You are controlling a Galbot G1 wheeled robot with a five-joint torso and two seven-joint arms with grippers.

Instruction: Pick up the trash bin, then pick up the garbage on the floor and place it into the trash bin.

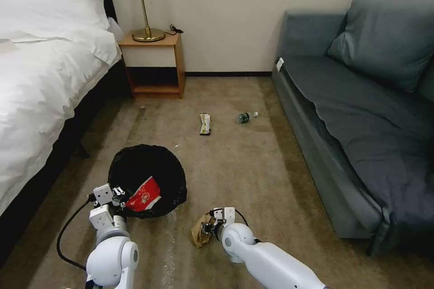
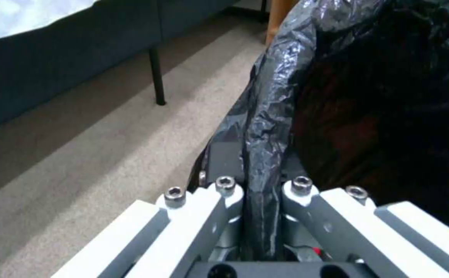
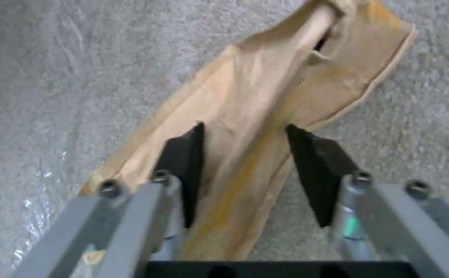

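Observation:
The trash bin [image 1: 147, 174], lined with a black bag [image 2: 338, 96], is held up off the carpet in front of me on the left. My left gripper [image 1: 118, 195] [image 2: 258, 189] is shut on its near rim. A red-and-white packet [image 1: 143, 195] lies inside the bin. My right gripper [image 1: 212, 223] [image 3: 244, 127] is open and low over the crumpled brown paper [image 1: 200, 231] [image 3: 286, 77], with one finger on each side of it. Farther off on the floor lie a flat snack wrapper [image 1: 205, 123] and a clear plastic bottle [image 1: 246, 117].
A white bed [image 1: 40, 76] runs along the left, with a dark leg [image 2: 156, 77] near the bin. A wooden nightstand [image 1: 156, 61] with a brass lamp stands at the back wall. A grey sofa [image 1: 361, 113] lines the right. Carpet lies open between them.

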